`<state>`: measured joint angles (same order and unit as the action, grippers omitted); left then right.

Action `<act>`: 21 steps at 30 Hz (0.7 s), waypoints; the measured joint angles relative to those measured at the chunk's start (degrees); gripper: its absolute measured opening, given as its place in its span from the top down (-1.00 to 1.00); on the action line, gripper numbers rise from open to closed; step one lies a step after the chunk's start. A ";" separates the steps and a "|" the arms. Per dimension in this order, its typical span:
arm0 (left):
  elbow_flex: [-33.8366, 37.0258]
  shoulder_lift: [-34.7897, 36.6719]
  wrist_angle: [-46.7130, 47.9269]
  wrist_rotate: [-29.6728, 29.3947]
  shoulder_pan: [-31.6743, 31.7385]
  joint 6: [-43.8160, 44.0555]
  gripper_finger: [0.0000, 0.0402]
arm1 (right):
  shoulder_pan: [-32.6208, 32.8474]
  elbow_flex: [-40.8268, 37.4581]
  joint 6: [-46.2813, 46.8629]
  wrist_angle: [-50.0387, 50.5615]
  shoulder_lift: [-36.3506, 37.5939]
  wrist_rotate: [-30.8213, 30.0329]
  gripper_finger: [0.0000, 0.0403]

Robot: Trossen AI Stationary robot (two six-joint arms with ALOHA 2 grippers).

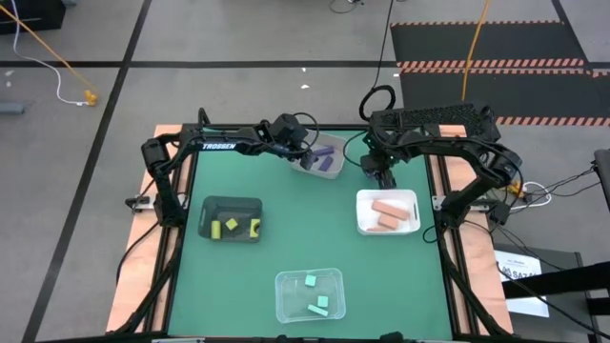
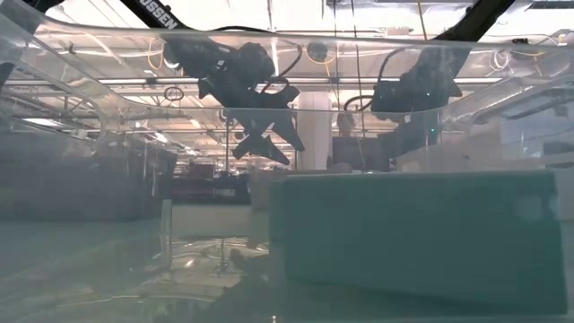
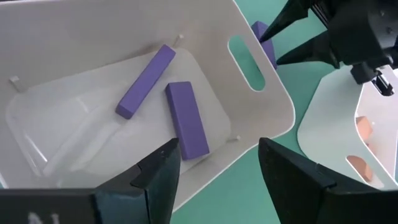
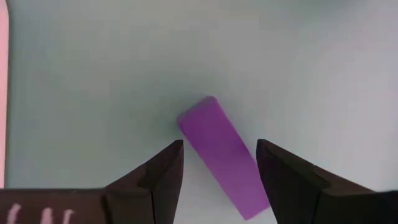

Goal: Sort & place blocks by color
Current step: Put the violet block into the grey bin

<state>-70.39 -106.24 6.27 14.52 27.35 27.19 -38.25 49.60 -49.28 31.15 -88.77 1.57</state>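
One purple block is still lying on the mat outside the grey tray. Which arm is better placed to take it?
The right arm. Its gripper is open directly above the purple block on the mat. The left gripper is open over the grey tray, which already holds two purple blocks.

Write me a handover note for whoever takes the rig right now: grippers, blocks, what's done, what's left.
Left gripper: open, empty, above the grey tray, which holds two purple bars.
Right gripper: open, poised over the stray purple block lying on the mat beside that tray; not gripped yet.
Done: yellow blocks in the black tray, salmon blocks in the white tray, mint blocks in the clear tray.
Left: pick up that purple block and put it in the grey tray.
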 joint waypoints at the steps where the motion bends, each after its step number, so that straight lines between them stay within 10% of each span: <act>1: 0.00 0.00 0.02 0.00 0.00 0.03 -0.07 | -0.01 0.00 -0.02 0.02 -0.11 0.45 0.05; 21: 0.00 0.02 -0.51 -0.04 0.00 2.95 -0.08 | -2.22 0.22 0.63 -0.95 -5.88 4.09 0.17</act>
<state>-70.39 -106.21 5.76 14.48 27.35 30.14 -40.47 49.82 -48.64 30.21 -94.66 5.65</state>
